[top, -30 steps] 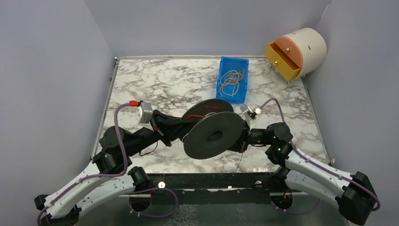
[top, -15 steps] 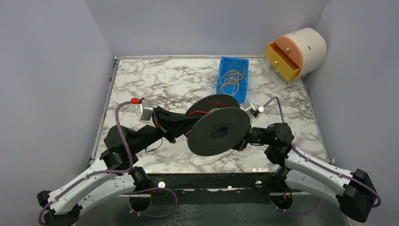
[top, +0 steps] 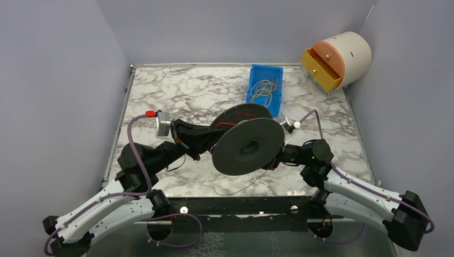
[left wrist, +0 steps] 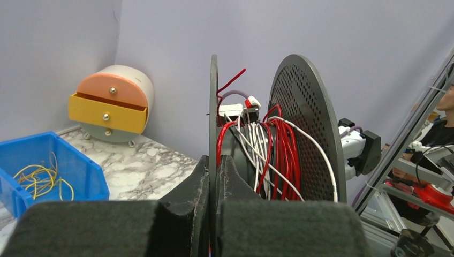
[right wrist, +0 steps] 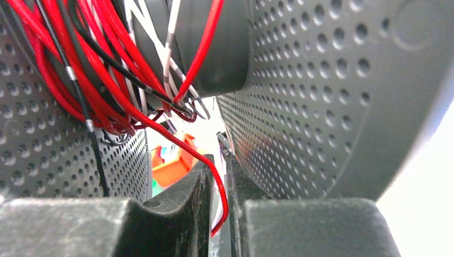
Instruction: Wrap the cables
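Observation:
A black perforated spool (top: 249, 147) is held off the table between both arms. Red, white and dark cables (left wrist: 278, 155) are wound on its hub between the two flanges. My left gripper (left wrist: 213, 179) is shut on the rim of the thin far flange (left wrist: 213, 101); in the top view it (top: 213, 140) sits at the spool's left. My right gripper (right wrist: 220, 195) is under the hub, opening around a red cable (right wrist: 211, 168) that runs down between its fingers; it (top: 272, 159) is at the spool's right. A thin dark strand (top: 241, 184) trails on the table in front.
A blue bin (top: 266, 103) with yellow wires stands behind the spool; it also shows in the left wrist view (left wrist: 80, 171). A round white drawer unit with a yellow open drawer (top: 338, 59) sits at the back right. Grey walls close in three sides.
The spool has lifted and shifted slightly toward the back with both grippers. The loose dark strand now lies further out on the table in front.

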